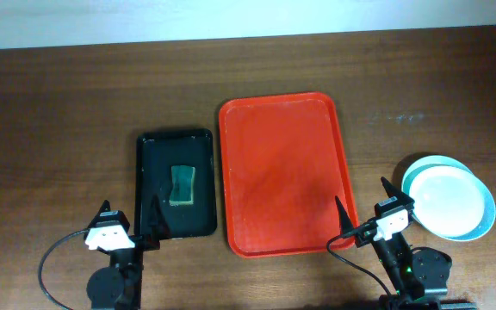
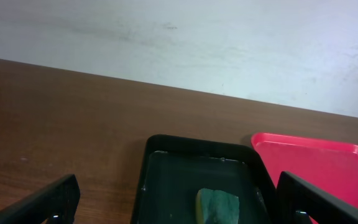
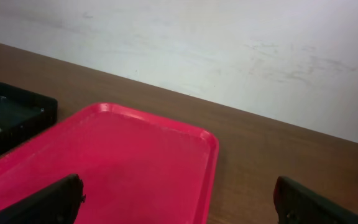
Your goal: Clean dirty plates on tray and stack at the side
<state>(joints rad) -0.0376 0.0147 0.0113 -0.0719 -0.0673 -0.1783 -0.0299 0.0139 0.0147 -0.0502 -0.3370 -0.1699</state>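
Observation:
The red-orange tray (image 1: pixel 284 176) lies in the middle of the table with nothing on it; it also shows in the right wrist view (image 3: pixel 123 162) and the left wrist view (image 2: pixel 328 165). The plates (image 1: pixel 449 198) sit stacked on the table to its right, a white one on top of a pale blue one with a mint-green edge showing beneath. No smear shows on the top plate. My left gripper (image 1: pixel 134 217) is open and empty at the front left corner of the black tray. My right gripper (image 1: pixel 364 207) is open and empty over the red tray's front right corner.
A smaller black tray (image 1: pixel 175 183) left of the red tray holds a green sponge (image 1: pixel 182 185), also in the left wrist view (image 2: pixel 216 205). A pale wall runs behind the table's far edge.

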